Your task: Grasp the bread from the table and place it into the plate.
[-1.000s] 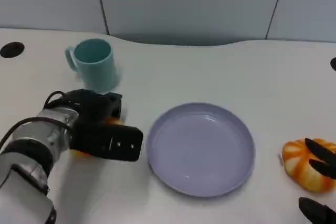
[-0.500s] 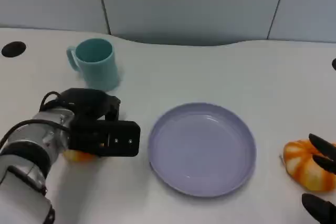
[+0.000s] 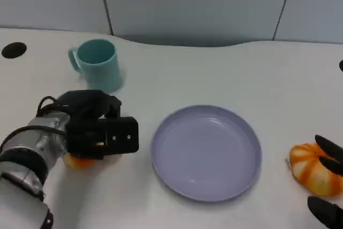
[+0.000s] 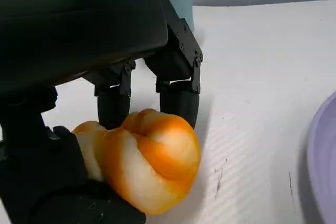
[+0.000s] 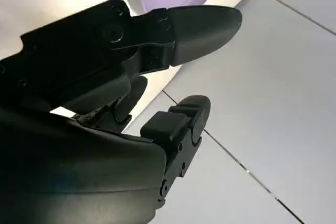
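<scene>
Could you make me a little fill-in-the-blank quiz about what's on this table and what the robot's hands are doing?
1. The left hand has its fingers around an orange-and-white ____.
2. The plate has ____ lying in it.
3. Behind the left hand stands a teal ____.
4. A second bread lies by the ____ hand, beside the plate.

Missing words: bread; nothing; mug; right
</scene>
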Action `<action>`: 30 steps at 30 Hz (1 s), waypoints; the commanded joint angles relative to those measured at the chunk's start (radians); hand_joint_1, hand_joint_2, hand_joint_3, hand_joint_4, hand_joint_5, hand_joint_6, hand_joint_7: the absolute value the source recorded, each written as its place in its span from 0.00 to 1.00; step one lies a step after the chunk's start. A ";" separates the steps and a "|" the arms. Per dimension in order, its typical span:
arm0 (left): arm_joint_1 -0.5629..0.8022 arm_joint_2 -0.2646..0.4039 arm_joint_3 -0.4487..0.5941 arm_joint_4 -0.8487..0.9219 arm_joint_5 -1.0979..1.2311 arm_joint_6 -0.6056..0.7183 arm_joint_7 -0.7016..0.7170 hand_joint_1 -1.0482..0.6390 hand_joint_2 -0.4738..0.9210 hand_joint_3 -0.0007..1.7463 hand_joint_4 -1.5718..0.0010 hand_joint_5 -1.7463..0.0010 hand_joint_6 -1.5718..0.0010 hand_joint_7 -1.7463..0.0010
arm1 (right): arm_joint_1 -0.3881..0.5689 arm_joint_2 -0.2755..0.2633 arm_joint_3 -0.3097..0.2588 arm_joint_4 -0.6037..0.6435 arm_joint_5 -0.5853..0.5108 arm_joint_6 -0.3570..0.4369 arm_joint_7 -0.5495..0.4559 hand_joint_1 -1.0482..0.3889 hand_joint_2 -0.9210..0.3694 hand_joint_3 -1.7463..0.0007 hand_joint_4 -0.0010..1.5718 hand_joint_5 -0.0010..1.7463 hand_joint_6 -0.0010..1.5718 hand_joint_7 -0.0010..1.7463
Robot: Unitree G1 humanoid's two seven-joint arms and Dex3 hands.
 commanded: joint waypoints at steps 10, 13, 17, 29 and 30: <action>0.010 0.081 0.126 -0.045 -0.129 -0.103 -0.138 0.42 0.37 0.77 0.19 0.00 0.26 0.00 | -0.004 0.006 -0.005 -0.001 0.005 0.012 -0.007 0.50 0.00 0.82 0.54 0.01 0.39 0.00; 0.009 0.103 0.147 -0.059 -0.149 -0.158 -0.146 0.42 0.39 0.77 0.22 0.00 0.29 0.00 | -0.007 0.008 -0.003 0.002 0.006 0.012 -0.007 0.49 0.00 0.82 0.55 0.02 0.39 0.00; 0.003 0.121 0.172 -0.072 -0.172 -0.202 -0.158 0.43 0.44 0.75 0.25 0.00 0.34 0.00 | -0.010 0.007 -0.001 0.006 0.007 0.012 -0.005 0.49 0.00 0.82 0.54 0.01 0.39 0.00; -0.013 0.100 0.217 -0.150 -0.267 -0.389 -0.336 0.45 0.77 0.32 0.43 0.00 0.56 0.00 | -0.013 0.002 0.002 0.010 0.009 0.017 0.001 0.49 0.00 0.81 0.55 0.01 0.38 0.00; -0.014 0.087 0.219 -0.158 -0.277 -0.407 -0.359 0.46 0.80 0.29 0.44 0.00 0.57 0.00 | -0.011 0.002 0.003 0.006 0.010 0.024 0.004 0.49 0.00 0.81 0.55 0.01 0.38 0.00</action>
